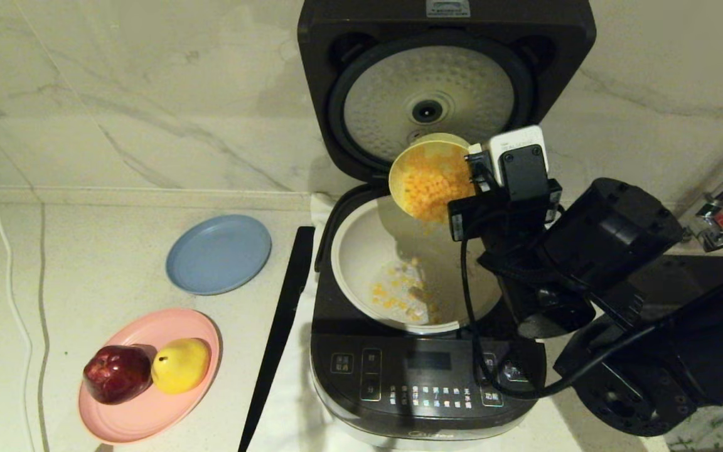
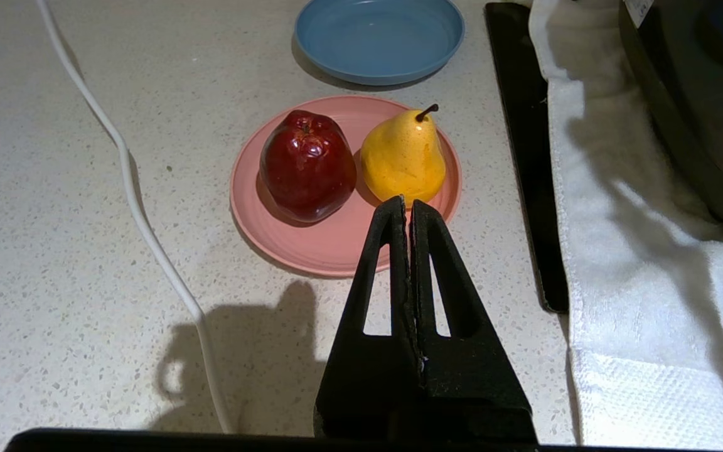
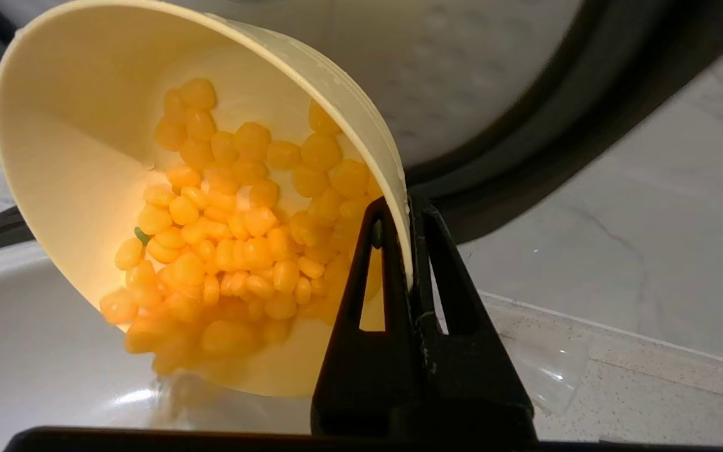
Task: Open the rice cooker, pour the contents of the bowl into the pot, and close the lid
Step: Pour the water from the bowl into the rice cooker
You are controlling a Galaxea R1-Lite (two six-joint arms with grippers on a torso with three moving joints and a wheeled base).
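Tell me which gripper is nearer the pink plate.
Left. The left gripper hovers at the pink plate's near edge, shut; the right gripper holds the bowl over the pot.

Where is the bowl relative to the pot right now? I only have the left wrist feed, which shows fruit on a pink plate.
Observer: The bowl is tipped over the open pot, pinched at its rim by the right gripper.
Operator: Any kernels out?
Observer: Some kernels lie on the pot's floor; most sit in the bowl.
Operator: And the lid?
Observer: The lid stands fully upright behind the pot.
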